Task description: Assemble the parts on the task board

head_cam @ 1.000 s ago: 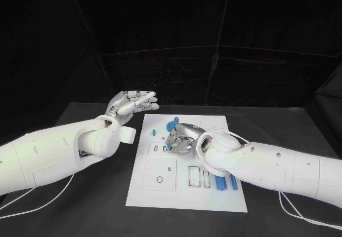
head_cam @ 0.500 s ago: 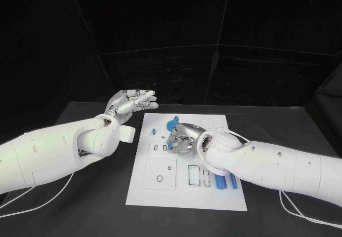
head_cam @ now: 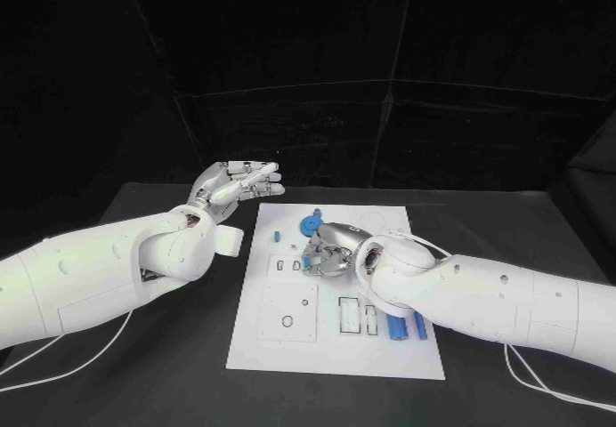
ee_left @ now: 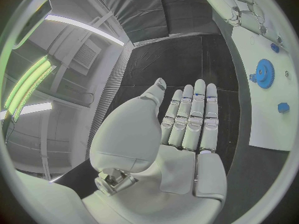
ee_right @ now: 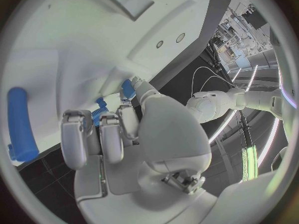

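Observation:
The white task board [head_cam: 385, 356] lies in the middle of the black table. My right hand [head_cam: 328, 251] is down on the board's upper middle, fingers curled, pinching a small blue part [ee_right: 127, 89] between thumb and fingers over the small slots. A blue gear [head_cam: 312, 222] stands just beyond that hand, also seen as the gear [ee_left: 264, 73]. A small blue piece [head_cam: 275, 237] lies to its left. Two blue bars [head_cam: 400, 327] lie near the board's lower right. My left hand [head_cam: 239, 185] hovers raised off the board's far left corner, fingers straight and side by side, holding nothing.
A square plate with a small hole [head_cam: 287, 313] and rectangular slots [head_cam: 349, 315] sit in the board's near half. A blue cylinder [ee_right: 19, 124] lies on the board near my right hand. Black table [head_cam: 167, 356] surrounds the board.
My right hand has stayed nearly in place over the small slots with the blue part. My left hand has stayed almost still.

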Available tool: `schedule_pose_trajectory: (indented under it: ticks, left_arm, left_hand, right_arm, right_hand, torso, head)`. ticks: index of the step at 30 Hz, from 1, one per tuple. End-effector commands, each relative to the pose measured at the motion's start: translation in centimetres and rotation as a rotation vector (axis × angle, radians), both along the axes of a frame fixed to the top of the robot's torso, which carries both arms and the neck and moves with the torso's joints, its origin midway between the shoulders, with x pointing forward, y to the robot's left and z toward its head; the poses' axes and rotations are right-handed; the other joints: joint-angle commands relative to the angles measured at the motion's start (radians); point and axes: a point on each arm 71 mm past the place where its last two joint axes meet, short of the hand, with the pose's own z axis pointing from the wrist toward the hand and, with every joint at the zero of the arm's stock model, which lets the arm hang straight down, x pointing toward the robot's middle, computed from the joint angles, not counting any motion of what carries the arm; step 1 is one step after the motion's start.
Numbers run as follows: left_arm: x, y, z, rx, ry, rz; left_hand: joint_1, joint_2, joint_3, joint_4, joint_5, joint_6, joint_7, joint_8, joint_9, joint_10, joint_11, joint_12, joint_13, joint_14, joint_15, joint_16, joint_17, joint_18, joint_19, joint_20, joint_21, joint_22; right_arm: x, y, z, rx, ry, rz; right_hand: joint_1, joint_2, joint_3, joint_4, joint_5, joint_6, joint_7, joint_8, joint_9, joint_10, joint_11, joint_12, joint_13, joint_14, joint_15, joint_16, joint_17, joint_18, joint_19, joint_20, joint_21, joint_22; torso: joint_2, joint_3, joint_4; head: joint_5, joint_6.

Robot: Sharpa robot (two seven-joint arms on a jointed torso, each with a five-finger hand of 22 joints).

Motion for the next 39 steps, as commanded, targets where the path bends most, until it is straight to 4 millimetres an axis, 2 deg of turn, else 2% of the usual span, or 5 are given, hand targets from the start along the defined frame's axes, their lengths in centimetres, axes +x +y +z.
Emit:
schedule_pose_trajectory:
  ticks: [1, 6, 27, 33, 39]
  left_arm:
    - [0.0, -0.1, 0.2, -0.008, -0.007, -0.01]
    - [0.0, -0.1, 0.2, -0.008, -0.006, -0.009]
    - [0.1, 0.0, 0.1, -0.008, -0.003, -0.014]
    - [0.3, 0.2, -0.1, 0.004, 0.015, -0.021]
    - [0.5, 0.3, -0.3, 0.042, 0.025, -0.045]
  left_hand:
    - [-0.005, 0.002, -0.002, -0.006, 0.005, 0.004, 0.001, -0.006, 0.0, 0.006, -0.001, -0.006, 0.0, 0.004, -0.001, -0.004, 0.002, 0.007, 0.008, 0.001, -0.005, -0.001]
    - [-0.005, 0.002, -0.002, -0.006, 0.005, 0.004, 0.001, -0.006, 0.0, 0.006, -0.001, -0.006, 0.0, 0.004, -0.001, -0.004, 0.002, 0.007, 0.008, 0.001, -0.005, -0.001]
    - [-0.009, 0.007, -0.002, -0.01, 0.006, 0.014, -0.004, -0.005, 0.001, 0.017, -0.005, -0.008, 0.002, 0.013, -0.003, -0.008, 0.005, 0.008, 0.015, -0.001, -0.007, -0.005]
    - [-0.016, 0.011, -0.004, -0.016, 0.007, 0.036, -0.024, -0.008, 0.001, 0.063, -0.032, -0.012, 0.003, 0.18, -0.053, 0.067, 0.064, 0.009, 0.14, -0.05, 0.057, 0.018]
    - [-0.022, 0.013, 0.001, -0.014, 0.006, 0.083, -0.057, 0.003, 0.007, 0.135, -0.073, -0.003, 0.01, 0.34, -0.101, 0.186, 0.159, 0.009, 0.26, -0.102, 0.135, 0.051]
  right_arm:
    - [0.0, 0.0, -0.1, -0.015, 0.003, -0.003]
    - [0.0, 0.0, 0.0, -0.01, -0.003, -0.008]
    - [-0.1, -0.2, 1.1, 0.103, -0.097, -0.022]
    - [-0.8, -0.9, 2.0, 0.192, -0.138, 0.043]
    - [-1.3, -2.3, 3.6, 0.275, -0.127, 0.106]
  right_hand:
    - [-0.002, -0.017, 0.002, 0.005, -0.006, -0.009, 0.001, -0.009, -0.001, -0.01, 0.0, -0.006, -0.003, 0.102, 0.008, 0.002, 0.262, -0.008, 0.069, 0.006, -0.001, 0.198]
    - [-0.026, -0.041, -0.021, 0.016, -0.031, -0.027, 0.003, -0.017, 0.0, -0.016, 0.004, -0.013, -0.012, 0.101, 0.012, 0.0, 0.259, -0.007, 0.068, 0.01, -0.001, 0.196]
    - [-0.039, -0.057, -0.069, 0.051, -0.099, -0.117, 0.023, -0.043, -0.003, -0.024, 0.021, -0.016, -0.019, 0.099, 0.027, -0.004, 0.253, -0.007, 0.067, 0.022, -0.003, 0.194]
    - [-0.045, -0.076, -0.111, 0.075, -0.03, -0.126, 0.026, -0.033, 0.001, -0.023, 0.025, -0.011, -0.017, 0.098, 0.031, -0.007, 0.248, -0.006, 0.065, 0.028, -0.004, 0.191]
    - [-0.052, -0.076, -0.14, 0.093, -0.024, -0.129, 0.027, -0.03, 0.002, -0.028, 0.026, -0.015, -0.022, 0.096, 0.032, -0.012, 0.24, -0.004, 0.06, 0.029, -0.008, 0.182]
  torso:
    - [0.0, 0.0001, 0.0007]
    - [0.0, 0.0001, -0.0002]
    - [0.0, 0.0006, -0.0003]
    - [-0.001, 0.0005, 0.0004]
    - [-0.002, 0.001, -0.0006]
  head:
    - [0.0, 0.0]
    - [0.0, 0.001]
    - [-0.002, -0.001]
    - [-0.004, 0.001]
    - [-0.002, 0.004]
